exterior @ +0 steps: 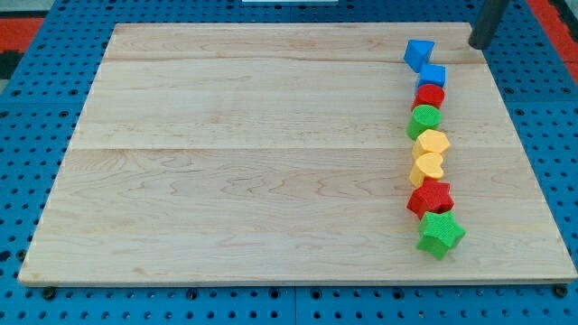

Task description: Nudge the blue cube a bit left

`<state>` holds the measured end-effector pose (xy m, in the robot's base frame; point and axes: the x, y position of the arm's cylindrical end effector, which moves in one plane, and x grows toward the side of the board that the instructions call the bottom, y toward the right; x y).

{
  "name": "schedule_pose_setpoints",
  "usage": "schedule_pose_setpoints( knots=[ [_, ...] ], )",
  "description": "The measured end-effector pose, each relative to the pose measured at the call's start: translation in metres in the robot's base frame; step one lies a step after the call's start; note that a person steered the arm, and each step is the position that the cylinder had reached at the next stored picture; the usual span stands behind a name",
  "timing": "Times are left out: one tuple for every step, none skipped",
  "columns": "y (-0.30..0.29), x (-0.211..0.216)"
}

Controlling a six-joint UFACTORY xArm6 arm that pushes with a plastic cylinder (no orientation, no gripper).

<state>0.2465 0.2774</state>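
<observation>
The blue cube (433,75) sits near the view's top right, second from the top in a column of blocks. Another blue block (418,52), angular with no clear shape, touches it at its upper left. A red block (430,95) touches the cube from below. My tip (480,45) stands on the board up and to the right of the blue cube. It is apart from the cube and touches no block.
The column runs on down the wooden board (253,153): a green block (424,118), a yellow block (433,142), a yellow heart (427,167), a red star (429,198) and a green star (441,234). A blue pegboard (27,108) surrounds the board.
</observation>
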Motion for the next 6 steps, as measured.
schedule_pose_setpoints(
  knots=[
    [-0.002,0.000],
    [-0.003,0.012],
    [-0.010,0.021],
    [-0.029,0.044],
    [-0.012,0.081],
    [-0.006,0.104]
  ],
)
